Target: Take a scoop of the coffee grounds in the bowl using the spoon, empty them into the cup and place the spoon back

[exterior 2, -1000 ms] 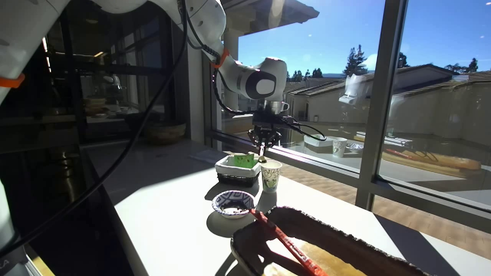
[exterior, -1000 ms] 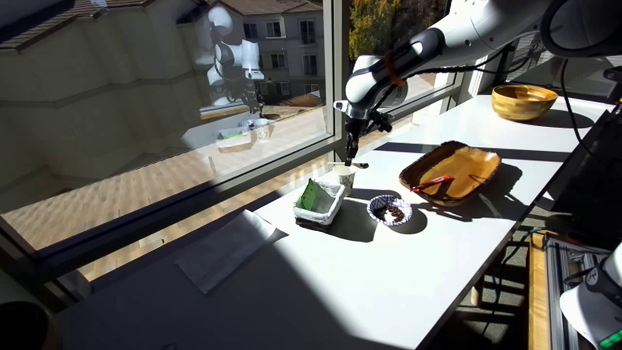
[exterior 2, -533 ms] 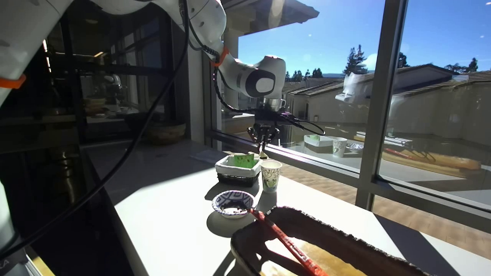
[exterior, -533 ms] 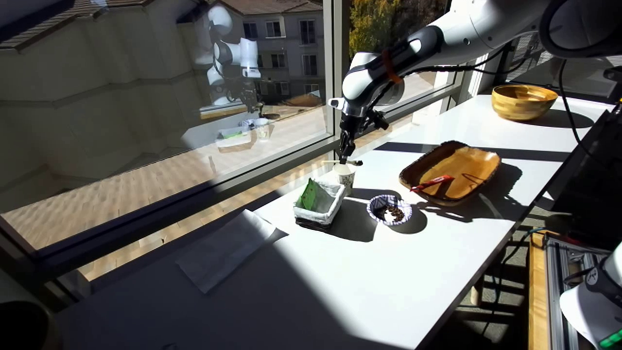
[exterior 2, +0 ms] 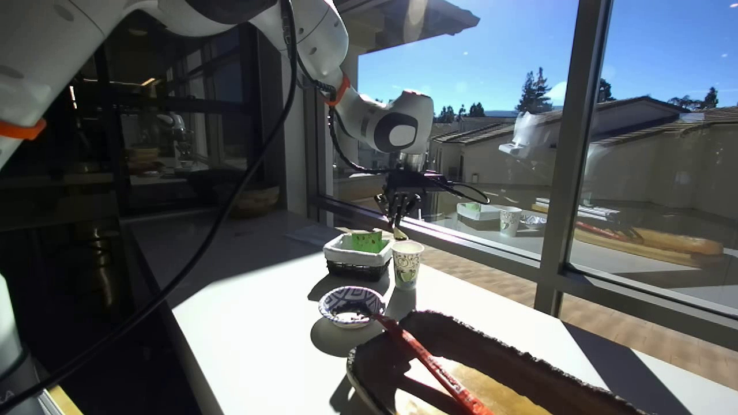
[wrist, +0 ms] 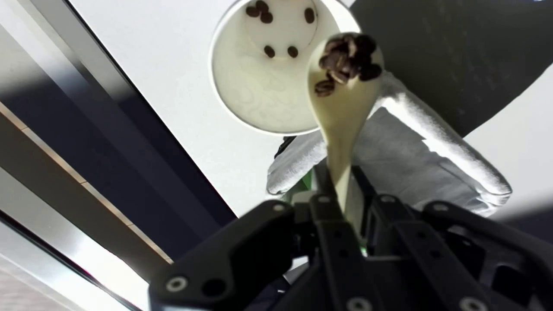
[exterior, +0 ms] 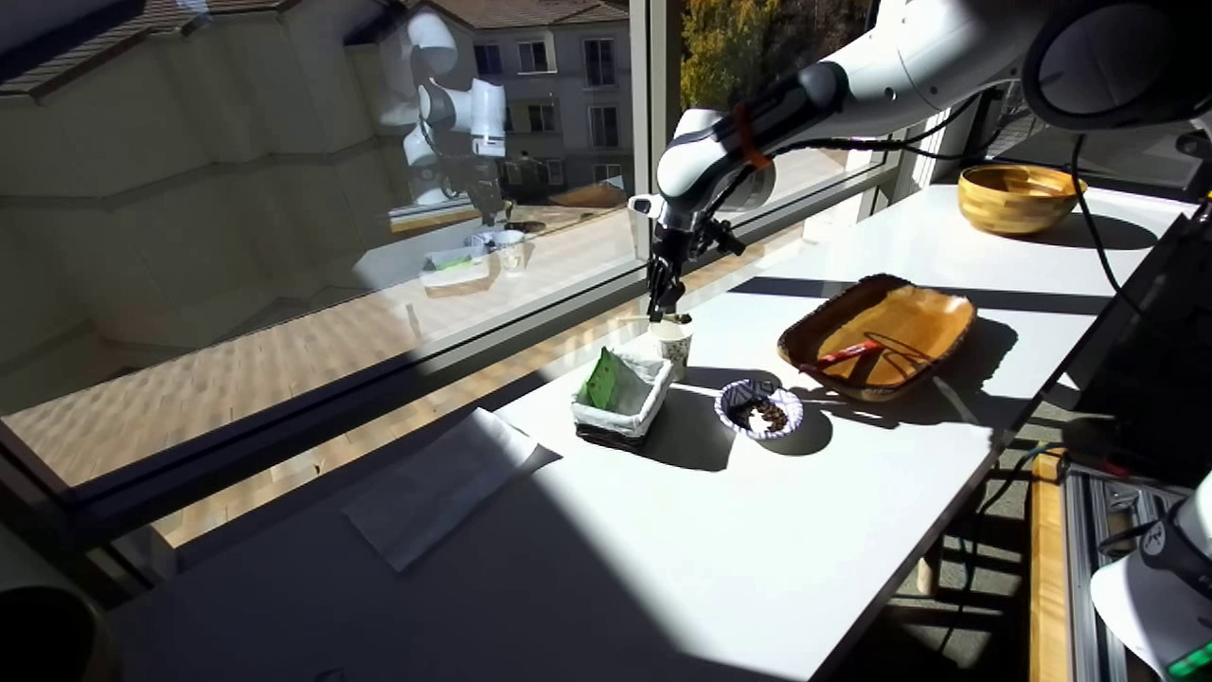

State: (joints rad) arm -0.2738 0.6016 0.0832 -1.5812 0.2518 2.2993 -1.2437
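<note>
My gripper [wrist: 341, 175] is shut on the handle of a pale wooden spoon [wrist: 341, 125]. Dark coffee beans are heaped in the spoon's head, which overlaps the cup's rim in the wrist view. The white-and-green paper cup [exterior 2: 406, 271] stands upright on the table, several beans lying on its bottom. In an exterior view the gripper [exterior: 658, 311] is just above the cup [exterior: 675, 358], with the spoon roughly level. The small patterned bowl [exterior: 727, 417] holds more dark beans; it also shows as a bowl [exterior 2: 351, 294] in front of the cup.
Beside the cup is a white-lined basket [exterior: 620, 421] with a green packet [exterior: 602, 379] in it. A brown wooden tray [exterior: 805, 332] carries a long red stick [exterior: 847, 354]. Farther off are a wooden bowl [exterior: 1018, 213] and a white napkin [exterior: 440, 488]. A window frame [exterior: 473, 346] borders the table.
Spoon and gripper have shifted a little toward the window, leftward in an exterior view, bringing the spoon's head over the cup's edge. The grip has stayed shut; cup and bowl have not moved.
</note>
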